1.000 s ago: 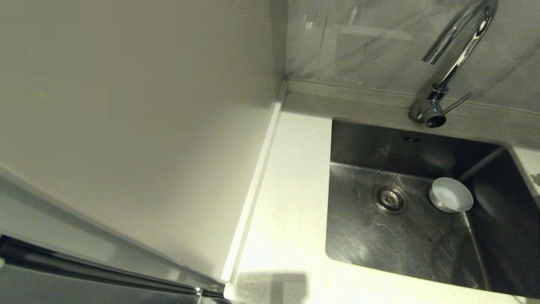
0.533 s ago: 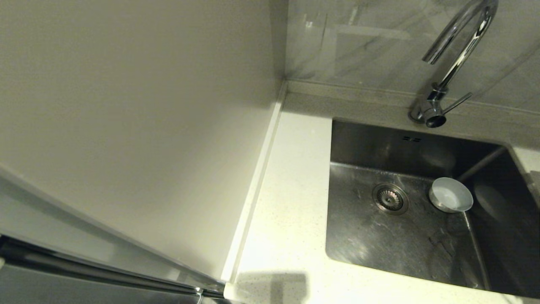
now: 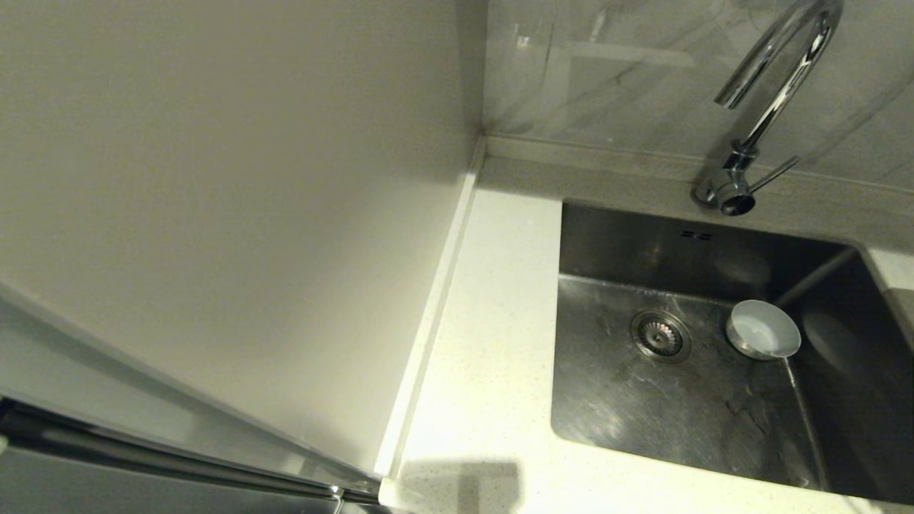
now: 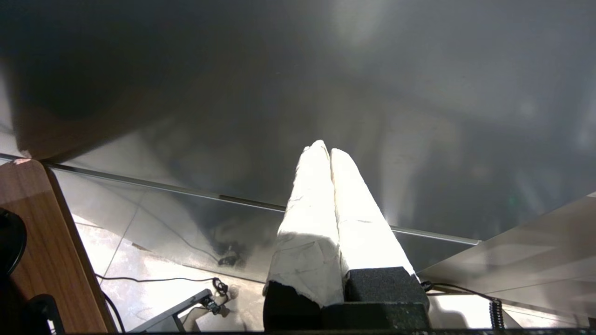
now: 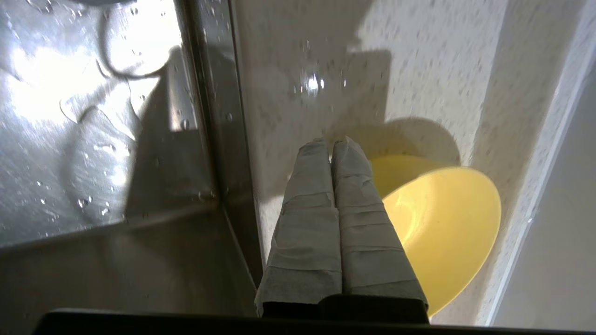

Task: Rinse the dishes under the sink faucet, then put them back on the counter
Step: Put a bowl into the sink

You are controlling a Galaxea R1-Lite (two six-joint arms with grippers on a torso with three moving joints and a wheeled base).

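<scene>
A yellow-green bowl (image 5: 442,232) sits tilted on the speckled counter (image 5: 419,70), just right of the sink's edge (image 5: 219,139). My right gripper (image 5: 331,143) hangs over the counter beside that bowl, shut, with its taped fingers pressed together and nothing between them. A white bowl (image 3: 762,329) stands upright in the steel sink (image 3: 643,407), to the right of the drain (image 3: 660,335). The chrome sink faucet (image 3: 775,86) arches over the basin from the back. No water runs from it. Neither gripper shows in the head view. My left gripper (image 4: 326,148) is parked low and shut.
An off-white wall panel (image 3: 250,214) rises left of the counter strip (image 3: 493,321). A raised edge strip (image 5: 535,186) runs along the counter close behind the yellow-green bowl. Water drops lie on the sink wall (image 5: 93,139). The floor with cables (image 4: 153,279) lies below the left gripper.
In the head view only a shadow on the counter at the far right edge has shifted. The white bowl in the sink has not moved.
</scene>
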